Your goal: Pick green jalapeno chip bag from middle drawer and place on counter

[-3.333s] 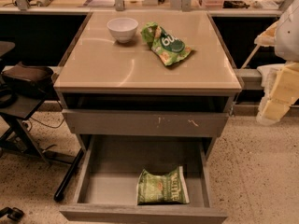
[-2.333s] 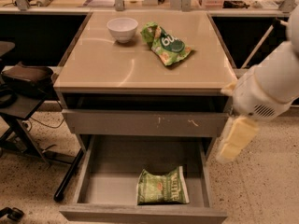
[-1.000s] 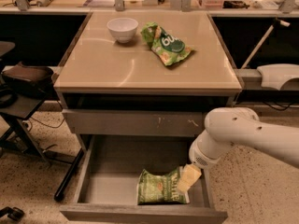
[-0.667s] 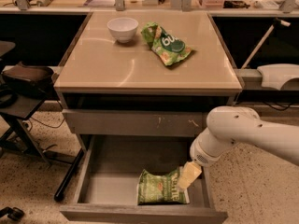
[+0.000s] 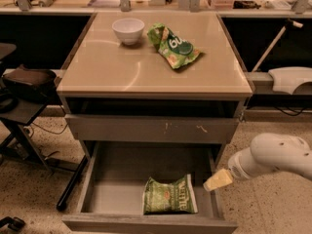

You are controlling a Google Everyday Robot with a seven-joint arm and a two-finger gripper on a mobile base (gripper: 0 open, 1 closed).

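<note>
Not much of this job is looking done yet. The olive-green chip bag (image 5: 169, 196) is lying flat on the floor of the pulled-out drawer (image 5: 146, 223), toward the front and a bit right of center, so the drawer being open is the one part that's out of the way.

The gripper (image 5: 218, 179) is hanging low at the drawer's right side, over the right wall, just beside the bag's right end. It isn't touching the bag as far as I'm seeing. Whether it's spread or closed up, I honestly can't tell.

So I'm thinking grabbing, lifting and setting down are all left. The counter (image 5: 146, 69) is carrying a white bowl (image 5: 128, 29) and a brighter green bag (image 5: 175, 45) at the back, and the front half is looking like the spot to drop it.
</note>
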